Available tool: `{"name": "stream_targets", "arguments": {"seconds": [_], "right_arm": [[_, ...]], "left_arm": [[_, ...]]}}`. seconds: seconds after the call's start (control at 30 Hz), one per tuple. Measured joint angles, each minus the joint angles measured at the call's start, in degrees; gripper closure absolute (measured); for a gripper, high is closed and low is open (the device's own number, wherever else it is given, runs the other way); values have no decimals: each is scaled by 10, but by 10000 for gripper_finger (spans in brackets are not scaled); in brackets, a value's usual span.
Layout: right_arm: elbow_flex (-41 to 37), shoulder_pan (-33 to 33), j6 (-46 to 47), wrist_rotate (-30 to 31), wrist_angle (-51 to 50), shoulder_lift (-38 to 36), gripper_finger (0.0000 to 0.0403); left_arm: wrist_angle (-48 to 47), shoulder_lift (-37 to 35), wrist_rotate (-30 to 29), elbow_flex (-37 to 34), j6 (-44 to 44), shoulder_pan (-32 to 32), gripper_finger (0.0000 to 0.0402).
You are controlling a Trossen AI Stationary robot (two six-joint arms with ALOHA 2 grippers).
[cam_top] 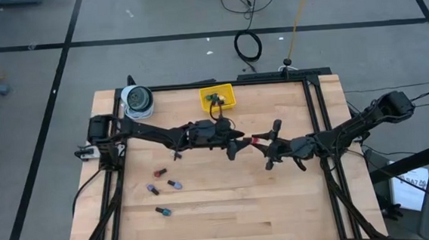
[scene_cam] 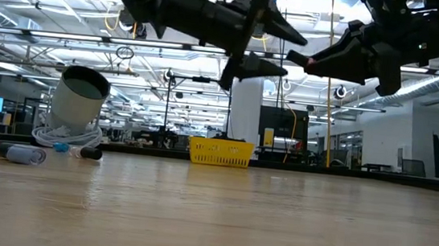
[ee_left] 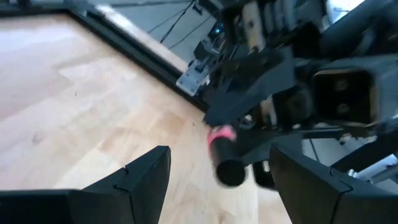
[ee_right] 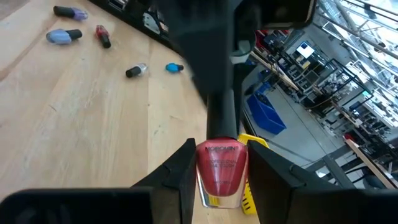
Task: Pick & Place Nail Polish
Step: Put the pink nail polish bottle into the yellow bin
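- Right end effector (ee_right: 221, 171): fingers clamped on the body of a red nail polish bottle (ee_right: 221, 169), its dark cap pointing away from the wrist. It is held in the air above the middle of the tabletop (cam_top: 281, 206).
- Left end effector (cam_top: 235, 143): fingers apart, holding nothing, just beside the bottle's cap end, facing the right end effector as if for a hand-over.
- Handling, as a judgement: the bottle looks light, rigid and probably glass, so smooth and breakable. The free dark cap is the better place to take hold; grip gently.
- Appearance: glossy red body with printed lettering, slim dark cap.
- Loose bottles (cam_top: 158, 173): five lie on the left part of the tabletop, red, purple, blue and clear with dark caps.
- Yellow tray (cam_top: 218, 97): at 12 o'clock.
- Pale open canister: at about 10 o'clock.
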Motion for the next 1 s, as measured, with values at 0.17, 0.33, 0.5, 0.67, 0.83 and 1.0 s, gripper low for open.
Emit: {"name": "stream_targets", "arguments": {"seconds": [0.17,0.33,0.5,0.67,0.83,1.0], "right_arm": [[0,0,3,0,0,0,297],[0,0,5,-1,-1,0,297],[0,0,5,-2,0,0,297],[0,0,15,-1,-9,0,297],[0,4,18,2,-19,0,297],[0,11,17,31,-17,0,297]], "left_arm": [[0,31,4,20,-9,1,133],[1,45,16,51,-2,1,133],[-1,77,65,96,3,2,133],[-20,109,71,132,4,1,133],[-23,114,69,136,0,2,133],[-22,114,40,136,-6,2,139]]}}
